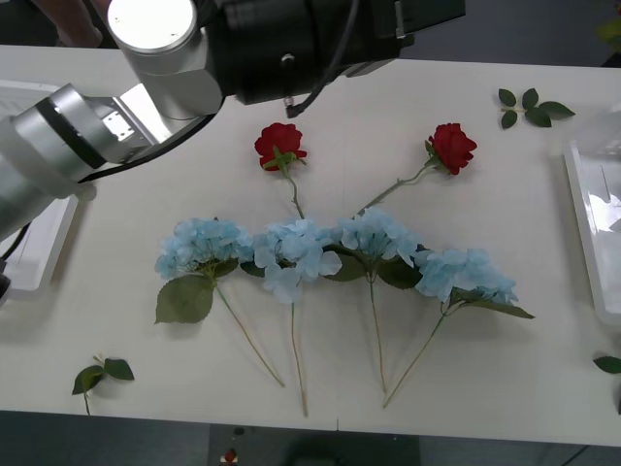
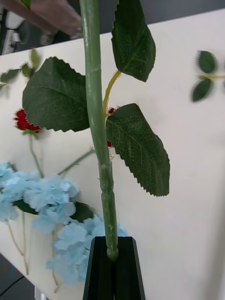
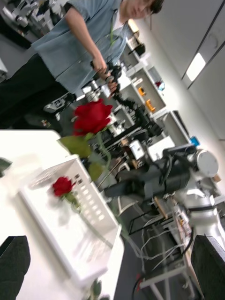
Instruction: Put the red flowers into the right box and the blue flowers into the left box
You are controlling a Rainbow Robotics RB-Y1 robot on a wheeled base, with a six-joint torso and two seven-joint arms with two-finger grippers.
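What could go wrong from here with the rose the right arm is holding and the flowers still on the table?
1. The right gripper pinches the held red rose at the very end of its stem, so the long stem may swing or slip out before release.
2. The table roses have stems running in among the blue flowers; lifting one could drag a hydrangea along.

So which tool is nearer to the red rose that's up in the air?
Right. The right tool is shut on the stem of the raised red rose, so it touches it. The left tool is open, holds nothing, and sits well apart from that rose.
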